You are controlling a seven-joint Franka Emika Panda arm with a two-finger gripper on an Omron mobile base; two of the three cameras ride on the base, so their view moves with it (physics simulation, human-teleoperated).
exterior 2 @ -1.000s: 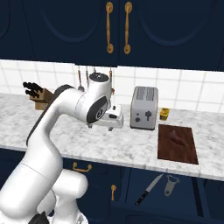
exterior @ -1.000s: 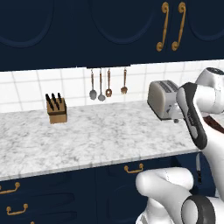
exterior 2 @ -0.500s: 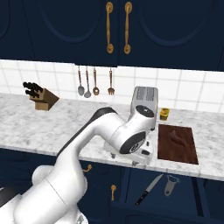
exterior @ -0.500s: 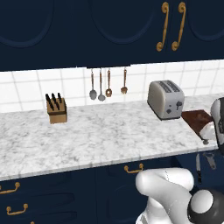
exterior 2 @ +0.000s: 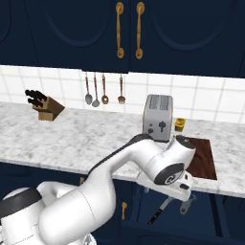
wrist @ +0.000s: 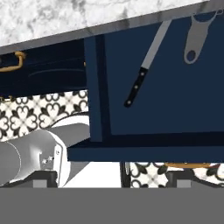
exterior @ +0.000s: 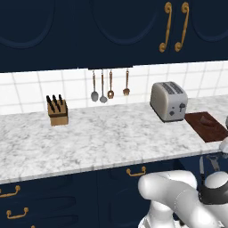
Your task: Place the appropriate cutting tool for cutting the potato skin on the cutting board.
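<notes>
Counter (exterior: 111, 138) marble is running across both base views, carrying one toaster (exterior: 168, 101), one board (exterior: 207, 126) just beside it and one knife block (exterior: 58, 112) well apart to the left. Four utensils (exterior: 110, 85) are hanging on the tiled wall behind. Below the counter edge one dark blue drawer (wrist: 153, 109) is standing open, and two tools are lying in it side by side: one knife (wrist: 144, 70) with a black riveted handle, and one peeler (wrist: 199, 37), grey metal with a hole in its handle end. The peeler is looking like the right tool for potato skin. It is probably going to feel light, stiff and a little slick, lying flat on the drawer floor, so pinching it across the narrow handle, clear of the blade end, is seeming the safest hold. The gripper (wrist: 113, 179) is hanging low in front of the drawer, looking into it, with its fingertips (wrist: 43, 178) spread wide and nothing between them. One potato (exterior: 205, 119) is sitting on the board as a small brownish lump.
</notes>
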